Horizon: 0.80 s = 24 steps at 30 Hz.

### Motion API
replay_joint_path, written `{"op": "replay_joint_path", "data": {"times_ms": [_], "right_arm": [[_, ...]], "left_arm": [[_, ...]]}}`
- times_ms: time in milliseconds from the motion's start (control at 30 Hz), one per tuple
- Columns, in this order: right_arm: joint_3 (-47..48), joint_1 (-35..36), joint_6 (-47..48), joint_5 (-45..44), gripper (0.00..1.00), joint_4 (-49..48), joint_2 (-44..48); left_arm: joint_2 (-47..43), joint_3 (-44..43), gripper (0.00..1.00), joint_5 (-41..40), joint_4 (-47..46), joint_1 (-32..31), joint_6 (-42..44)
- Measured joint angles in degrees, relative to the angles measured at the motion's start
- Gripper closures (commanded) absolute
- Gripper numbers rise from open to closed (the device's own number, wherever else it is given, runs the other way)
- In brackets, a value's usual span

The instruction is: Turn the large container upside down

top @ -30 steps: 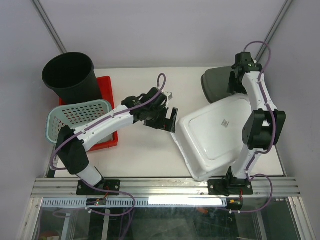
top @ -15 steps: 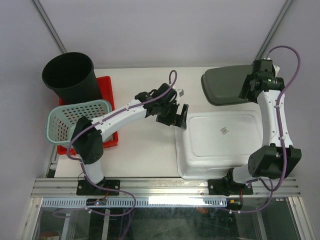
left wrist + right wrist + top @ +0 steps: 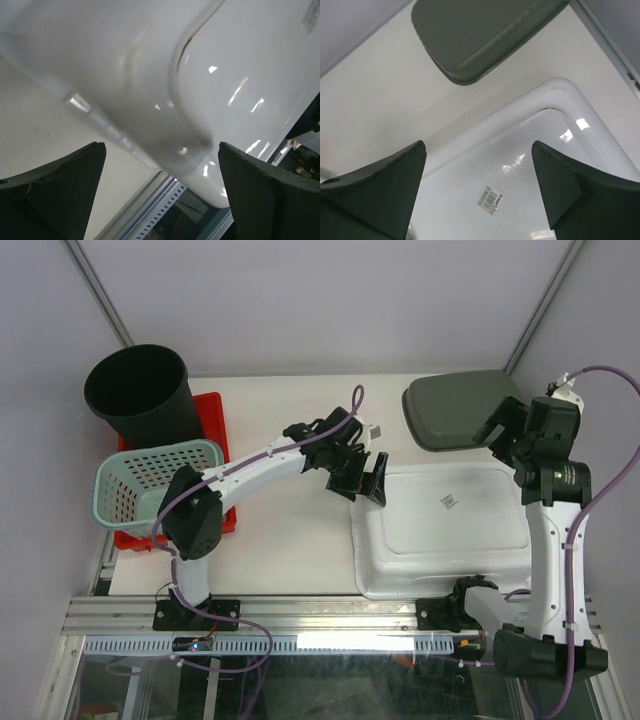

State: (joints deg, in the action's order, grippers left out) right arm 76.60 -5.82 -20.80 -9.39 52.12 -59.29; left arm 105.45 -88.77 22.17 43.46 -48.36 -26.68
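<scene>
The large white container lies bottom up on the table at the right, its barcode sticker facing up. It fills the left wrist view and shows in the right wrist view. My left gripper is open and empty at the container's upper left corner, with the front left corner between its fingers in the wrist view. My right gripper is open and empty, raised above the container's far right edge.
A grey lid lies at the back right, also in the right wrist view. A black bucket, a teal basket and a red tray stand at the left.
The container dropped from a tilt to flat, bottom up. My right arm swung out to the right, off the container. My left gripper followed right to the container's corner.
</scene>
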Motion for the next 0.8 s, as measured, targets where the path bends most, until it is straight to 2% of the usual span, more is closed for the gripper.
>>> {"op": "replay_joint_path", "data": {"times_ms": [300,533,633,800], "right_arm": [[-0.87,0.00,-4.66,4.11,0.10,-1.29,5.62],[0.20,0.00,-4.31,5.66,0.10,-1.22,8.20],[-0.44,0.00,-2.97,8.46,0.12,-1.40,8.81],[-4.31,0.52,-1.79,17.05,0.20,-2.36,9.22]], "left_arm": [[18.49,-21.55,0.01,9.75,-6.60,-2.58,-2.60],[20.44,-24.57,0.01,13.68,-10.29,-2.14,-4.72],[17.05,-21.38,0.01,14.36,-11.34,1.86,-5.35],[6.12,-15.72,0.01,11.19,-9.16,15.85,-4.44]]}}
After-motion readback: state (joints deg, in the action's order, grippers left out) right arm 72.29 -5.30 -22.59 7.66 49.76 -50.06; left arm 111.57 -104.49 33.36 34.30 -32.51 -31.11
